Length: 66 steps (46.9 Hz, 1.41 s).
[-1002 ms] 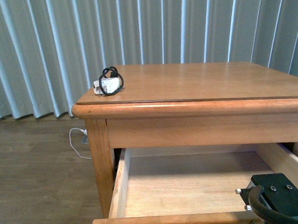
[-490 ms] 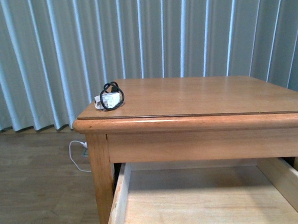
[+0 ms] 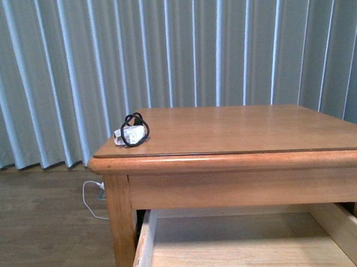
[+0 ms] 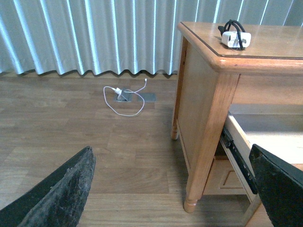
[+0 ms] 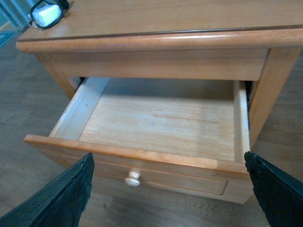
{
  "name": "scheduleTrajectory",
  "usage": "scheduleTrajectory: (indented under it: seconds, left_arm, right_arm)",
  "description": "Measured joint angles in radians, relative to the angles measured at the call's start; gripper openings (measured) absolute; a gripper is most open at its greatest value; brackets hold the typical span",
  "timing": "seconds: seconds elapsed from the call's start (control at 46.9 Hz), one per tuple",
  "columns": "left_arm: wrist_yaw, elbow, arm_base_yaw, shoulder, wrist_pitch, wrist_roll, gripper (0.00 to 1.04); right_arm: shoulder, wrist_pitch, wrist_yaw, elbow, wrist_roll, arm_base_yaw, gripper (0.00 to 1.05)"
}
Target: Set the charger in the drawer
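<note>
We risk knocking the corner-perched charger (image 3: 132, 129) off the table (image 3: 256, 123) (left gripper (image 4: 170, 189), right gripper (image 5: 173, 194) both spread wide, empty), missing the drawer (image 5: 156, 123).

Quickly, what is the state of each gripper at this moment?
Left gripper: open, holding nothing.
Right gripper: open, holding nothing.

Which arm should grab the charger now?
Probably left. The charger sits at the left corner of the table, the side where the left gripper hangs open; the right gripper faces the open drawer.
</note>
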Motion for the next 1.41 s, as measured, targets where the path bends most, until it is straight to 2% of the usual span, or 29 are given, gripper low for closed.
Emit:
scheduleTrajectory:
  seconds: [0.085,0.32,0.384,0.448,0.746,0.789,0.831,0.874,1.002,1.044,1.343,1.407]
  left_arm:
    - [0.0,0.0,0.0,0.0,0.0,0.0,0.99]
    - [0.0,0.0,0.0,0.0,0.0,0.0,0.99]
    - [0.0,0.0,0.0,0.0,0.0,0.0,0.99]
    - [-0.001,0.0,0.0,0.0,0.0,0.0,0.99]
    - [0.0,0.0,0.0,0.0,0.0,0.0,0.99]
    - [0.0,0.0,0.0,0.0,0.0,0.0,0.99]
    - [0.0,0.0,0.0,0.0,0.0,0.0,0.99]
    - [0.0,0.0,0.0,0.0,0.0,0.0,0.99]
    - [0.0,0.0,0.0,0.0,0.0,0.0,0.99]
    - [0.0,0.0,0.0,0.0,0.0,0.0,0.99]
    - [0.0,0.0,0.0,0.0,0.0,0.0,0.99]
    - [0.0,0.0,0.0,0.0,0.0,0.0,0.99]
  right_arm:
    - [-0.017,0.0,-0.017,0.0,0.005,-0.038,0.96]
    - [-0.025,0.008,-0.011,-0.003,0.01,-0.043,0.96]
    - [-0.086,0.265,0.22,-0.114,-0.026,0.0,0.82]
    - [-0.133,0.406,0.32,-0.189,-0.041,0.008,0.7]
    - [-0.229,0.458,0.334,-0.33,-0.057,0.012,0.2]
    - [-0.237,0.458,0.334,-0.336,-0.057,0.012,0.16]
    - [-0.259,0.458,0.334,-0.354,-0.057,0.012,0.05]
    - [-0.27,0.458,0.334,-0.362,-0.062,0.012,0.01]
    - [-0.301,0.457,0.334,-0.389,-0.06,0.013,0.01]
    - [-0.309,0.456,0.334,-0.398,-0.061,0.013,0.06]
    - [-0.313,0.456,0.334,-0.401,-0.062,0.013,0.55]
    - [-0.313,0.456,0.334,-0.401,-0.062,0.013,0.69]
